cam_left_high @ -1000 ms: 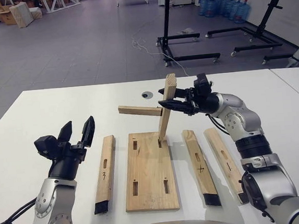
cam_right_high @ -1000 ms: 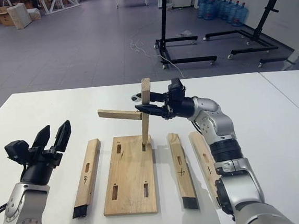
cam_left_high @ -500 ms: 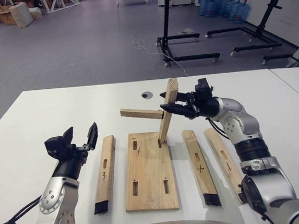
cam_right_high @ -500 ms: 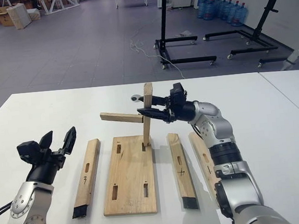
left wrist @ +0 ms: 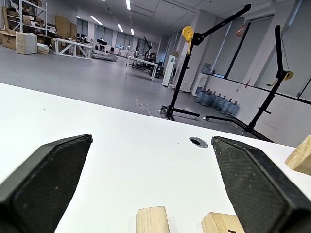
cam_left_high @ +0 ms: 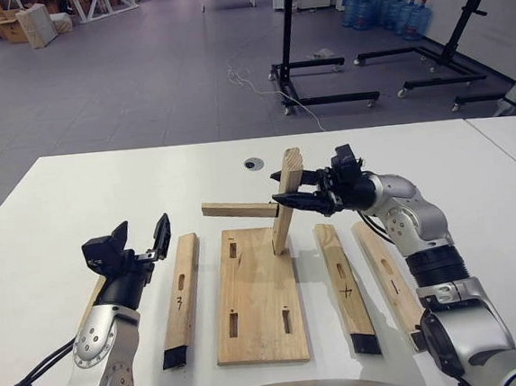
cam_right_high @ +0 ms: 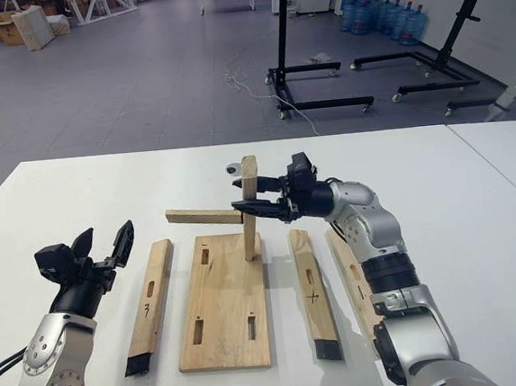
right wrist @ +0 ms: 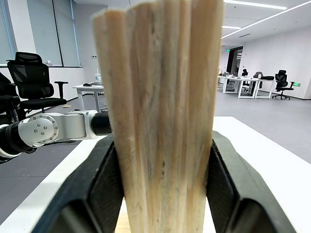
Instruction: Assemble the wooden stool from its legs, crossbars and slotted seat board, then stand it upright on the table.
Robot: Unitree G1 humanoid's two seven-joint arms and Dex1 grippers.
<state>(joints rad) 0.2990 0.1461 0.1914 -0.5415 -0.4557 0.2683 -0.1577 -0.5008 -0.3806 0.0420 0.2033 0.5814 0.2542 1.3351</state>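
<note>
Leg, pale grained wood, clamped near-upright by right hand on slotted board; left hand agape.

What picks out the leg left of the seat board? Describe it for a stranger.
Find the slotted seat board mid-table. The leg lies flat beside its left edge, by the left gripper; two similar legs lie on the board's right.
</note>
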